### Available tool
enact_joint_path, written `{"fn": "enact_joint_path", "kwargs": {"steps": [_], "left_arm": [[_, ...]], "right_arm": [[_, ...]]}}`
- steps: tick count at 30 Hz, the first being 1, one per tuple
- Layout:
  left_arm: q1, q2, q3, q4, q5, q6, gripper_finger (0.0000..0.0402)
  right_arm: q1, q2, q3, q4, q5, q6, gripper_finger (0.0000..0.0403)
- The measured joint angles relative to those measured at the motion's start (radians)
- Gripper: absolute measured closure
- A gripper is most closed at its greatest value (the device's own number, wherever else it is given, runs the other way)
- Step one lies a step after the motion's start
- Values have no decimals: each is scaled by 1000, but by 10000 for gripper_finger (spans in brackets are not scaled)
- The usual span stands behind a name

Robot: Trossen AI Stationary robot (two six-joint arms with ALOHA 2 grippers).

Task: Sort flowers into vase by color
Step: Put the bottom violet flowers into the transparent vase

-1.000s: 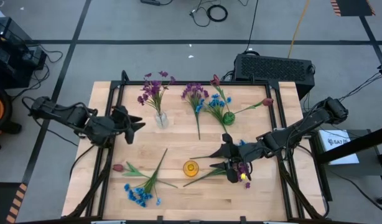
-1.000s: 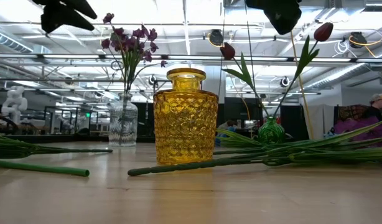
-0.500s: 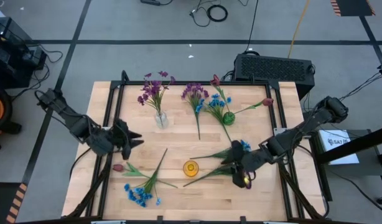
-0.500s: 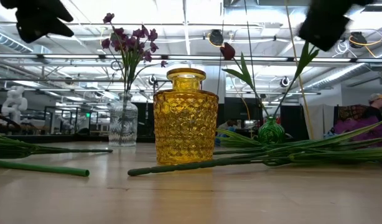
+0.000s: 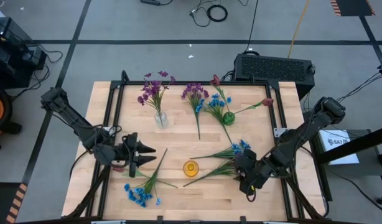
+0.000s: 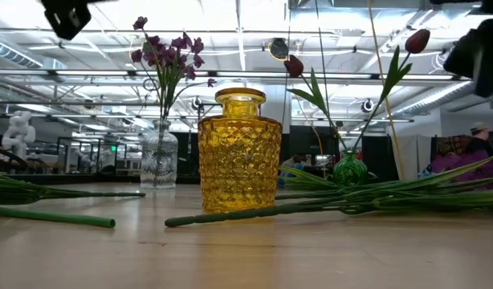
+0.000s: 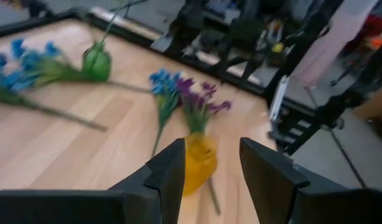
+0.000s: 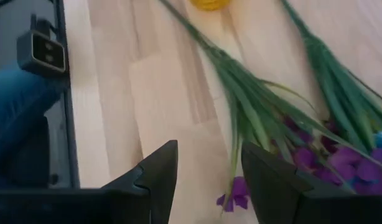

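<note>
Now, desk [image 5: 178, 196]: a light wooden top with a dark frame along its left and right edges; the near edge has a bare strip of wood in its middle.
Left end effector [image 5: 143, 155]: over the left half of the desk, pointing toward the middle; its fingers [image 7: 169, 174] stand apart with nothing between them.
Right end effector [image 5: 248, 179]: near the right part of the near edge, just beside the loose stems; its fingers [image 8: 157, 177] are parted and empty.
Yellow vase [image 5: 190, 167]: upright near the middle of the near half, between the two end effectors, empty.
Clear vase [image 5: 161, 119]: left of centre toward the far edge, holding purple flowers [image 5: 152, 90].
Green vase [image 5: 228, 117]: right of centre toward the far edge, holding dark red tulips [image 5: 267, 101].
Loose flowers, far side: a purple sprig [image 5: 195, 93] and a blue sprig [image 5: 214, 102] lie flat between the clear and green vases.
Loose flowers, near left corner: a blue sprig [image 5: 139, 195] and a red tulip [image 5: 119, 168] lie with stems fanning toward the middle.
Loose flowers, right of the yellow vase: a blue sprig [image 5: 241, 147] and purple blossoms [image 8: 346, 165] lie flat, stems reaching toward the yellow vase.
Open room: bare wood lies between the clear vase and the yellow vase, and along the near edge below the yellow vase.
</note>
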Motion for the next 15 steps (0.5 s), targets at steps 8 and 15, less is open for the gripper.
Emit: {"fn": "enact_joint_path", "kwargs": {"steps": [8, 15], "left_arm": [[24, 59, 25, 98, -2, 92, 243], [61, 138, 91, 97, 32, 107, 243]], "right_arm": [[-1, 161, -1, -83, 45, -79, 234], [-53, 192, 3, -1, 44, -200, 234]]}}
